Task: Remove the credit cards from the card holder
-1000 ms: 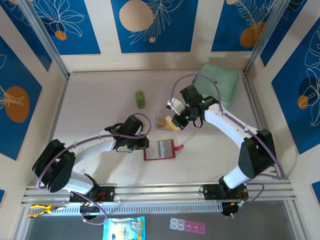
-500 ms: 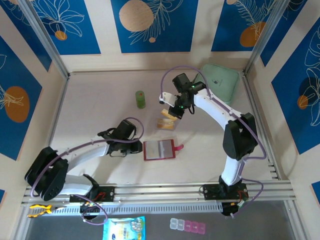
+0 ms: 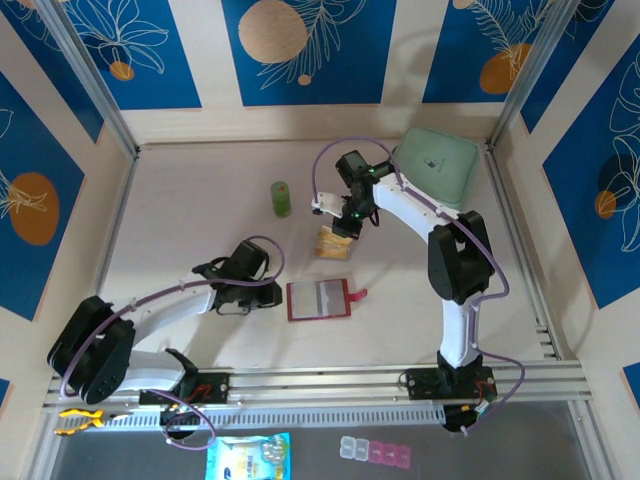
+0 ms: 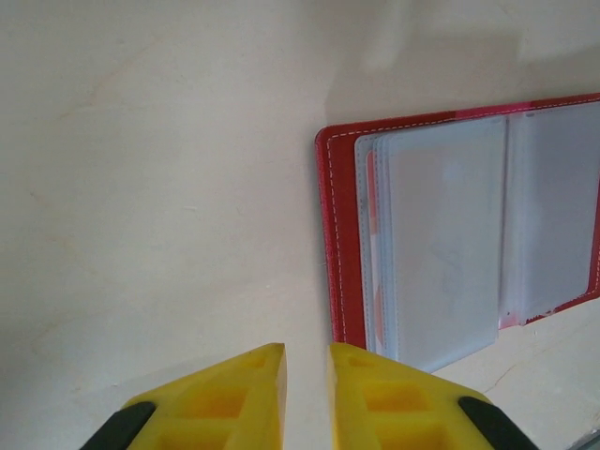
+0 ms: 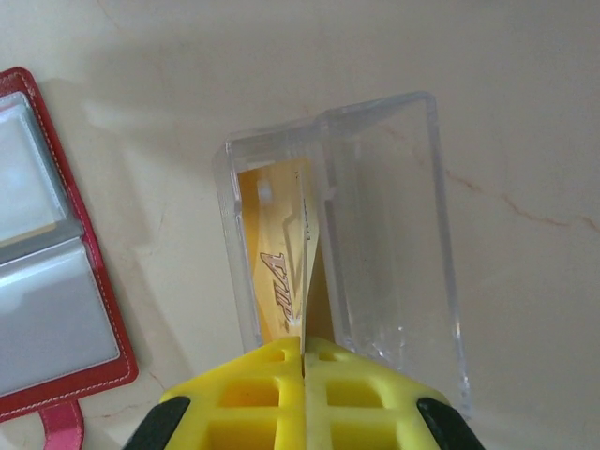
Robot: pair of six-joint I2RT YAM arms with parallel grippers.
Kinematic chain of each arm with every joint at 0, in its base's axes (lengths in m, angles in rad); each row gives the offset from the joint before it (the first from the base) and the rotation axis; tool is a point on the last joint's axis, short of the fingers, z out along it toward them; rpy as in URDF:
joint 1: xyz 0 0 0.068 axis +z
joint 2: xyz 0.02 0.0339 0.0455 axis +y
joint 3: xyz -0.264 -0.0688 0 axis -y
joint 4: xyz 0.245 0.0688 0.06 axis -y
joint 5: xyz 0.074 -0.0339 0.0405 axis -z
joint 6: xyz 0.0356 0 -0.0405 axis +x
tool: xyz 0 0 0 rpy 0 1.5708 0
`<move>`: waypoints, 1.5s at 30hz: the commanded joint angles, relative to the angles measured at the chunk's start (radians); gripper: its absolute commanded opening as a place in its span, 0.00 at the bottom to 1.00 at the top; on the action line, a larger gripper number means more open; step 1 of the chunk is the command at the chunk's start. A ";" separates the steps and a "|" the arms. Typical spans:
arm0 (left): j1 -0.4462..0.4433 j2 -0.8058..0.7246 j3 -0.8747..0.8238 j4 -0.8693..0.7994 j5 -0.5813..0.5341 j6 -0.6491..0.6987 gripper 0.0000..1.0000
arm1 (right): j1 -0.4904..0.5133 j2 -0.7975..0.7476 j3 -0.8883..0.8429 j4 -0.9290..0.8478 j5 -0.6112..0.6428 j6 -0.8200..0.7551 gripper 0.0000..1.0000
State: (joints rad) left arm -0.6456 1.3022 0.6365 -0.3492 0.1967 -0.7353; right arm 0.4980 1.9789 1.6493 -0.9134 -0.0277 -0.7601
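Observation:
The red card holder (image 3: 318, 300) lies open and flat on the table, its greyish clear pockets (image 4: 450, 244) facing up. A sliver of pinkish-red card shows at their left edge. My left gripper (image 4: 307, 352) sits just left of the holder's near-left corner, fingers slightly open with nothing between them. My right gripper (image 5: 305, 342) is shut on an orange-yellow credit card (image 5: 307, 272), held edge-on over the clear plastic box (image 5: 384, 216). Another orange-yellow card marked VIP (image 5: 272, 253) lies inside that box. In the top view the right gripper (image 3: 338, 228) hovers over the box (image 3: 330, 245).
A small green cylinder (image 3: 281, 198) stands left of the box. The mint-green pouch (image 3: 440, 165) lies at the back right behind the right arm. The holder's pink closing tab (image 3: 358, 294) sticks out to its right.
The right gripper carried the card left and back, from beside the box to above it. The left gripper drew back a little leftward from the holder's edge.

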 commanded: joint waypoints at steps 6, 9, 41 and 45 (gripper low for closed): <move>0.015 -0.006 -0.007 -0.007 0.000 -0.013 0.19 | -0.007 0.004 0.015 -0.041 -0.008 -0.041 0.11; 0.016 -0.003 -0.006 -0.001 0.006 -0.013 0.19 | -0.009 -0.017 0.011 -0.036 0.002 -0.032 0.14; -0.008 0.179 0.025 0.159 0.133 -0.030 0.08 | 0.203 -0.440 -0.605 0.534 -0.048 1.305 0.14; -0.009 0.185 0.031 0.159 0.132 -0.024 0.07 | 0.220 -0.452 -0.640 0.528 -0.045 1.381 0.14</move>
State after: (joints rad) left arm -0.6472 1.4799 0.6537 -0.2012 0.3107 -0.7540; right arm 0.7063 1.5612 1.0351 -0.4034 -0.0772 0.4915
